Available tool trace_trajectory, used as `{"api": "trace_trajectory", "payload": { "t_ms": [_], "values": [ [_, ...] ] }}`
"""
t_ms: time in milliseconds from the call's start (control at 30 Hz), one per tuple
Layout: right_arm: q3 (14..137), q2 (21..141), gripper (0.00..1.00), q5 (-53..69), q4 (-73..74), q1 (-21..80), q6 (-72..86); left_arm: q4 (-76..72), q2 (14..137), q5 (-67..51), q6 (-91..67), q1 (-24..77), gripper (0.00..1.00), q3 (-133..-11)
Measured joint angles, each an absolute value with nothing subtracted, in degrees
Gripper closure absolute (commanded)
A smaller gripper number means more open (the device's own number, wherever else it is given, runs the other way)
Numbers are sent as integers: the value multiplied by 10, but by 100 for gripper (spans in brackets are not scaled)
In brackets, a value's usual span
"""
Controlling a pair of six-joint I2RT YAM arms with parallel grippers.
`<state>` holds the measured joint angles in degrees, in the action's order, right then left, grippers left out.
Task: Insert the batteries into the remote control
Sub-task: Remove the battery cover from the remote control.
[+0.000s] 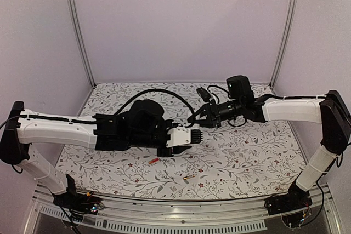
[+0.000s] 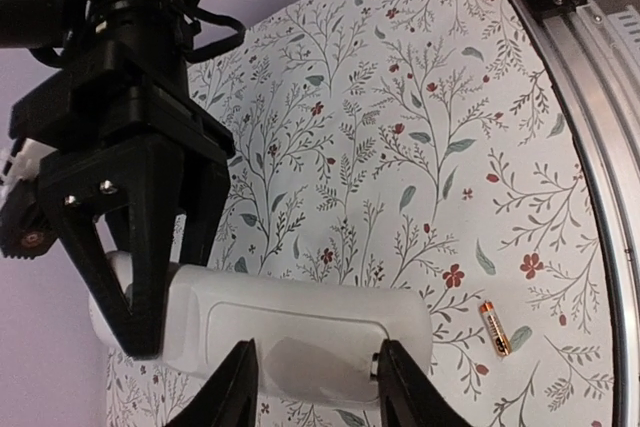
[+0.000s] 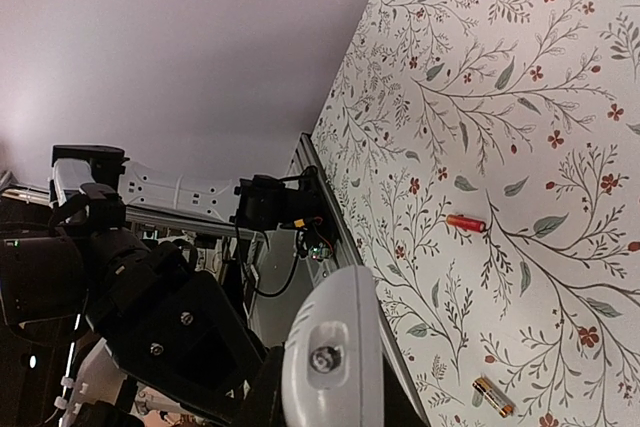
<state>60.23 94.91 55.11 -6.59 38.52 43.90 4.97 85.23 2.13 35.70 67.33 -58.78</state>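
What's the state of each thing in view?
remote: held off the table.
red battery: loose on the table, not loaded.
dark battery: loose on the table, not loaded.
right end effector: shut on the remote's end.
left end effector: fingers astride the remote, grip unclear.

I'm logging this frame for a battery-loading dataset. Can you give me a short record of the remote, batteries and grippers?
remote control: held above the table, battery recess facing the left wrist camera
right gripper: shut on one end of the remote control
left gripper: fingertips at the recess, grip unclear
red battery: loose on the table
yellow-marked battery: loose on the table, nearer the arm bases
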Motion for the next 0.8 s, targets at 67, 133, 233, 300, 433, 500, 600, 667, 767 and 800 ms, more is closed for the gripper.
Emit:
{"api": "trace_trajectory", "payload": {
  "t_ms": [67,133,233,300,433,500,600,667,767,800],
  "values": [
    [602,949,100,551,-66,386,439,50,852,24,361,674,60,-588],
    [602,949,100,550,-66,386,439,50,852,28,367,675,60,-588],
    [602,950,100,550,-66,386,439,50,852,31,371,676,60,-588],
    [602,953,100,550,-67,386,440,49,852,32,374,676,60,-588],
    [602,969,100,549,-69,386,444,50,851,32,376,677,61,-588],
    [602,978,100,547,-69,386,445,50,848,31,377,678,61,-588],
    [602,980,100,547,-66,386,449,49,842,32,378,678,61,-588],
    [602,980,100,547,-67,386,451,46,839,32,378,678,61,-588],
    [602,980,100,548,-66,386,453,44,836,32,379,678,62,-584],
    [602,980,100,548,-66,386,454,44,836,32,379,678,62,-583]
  ]
}}
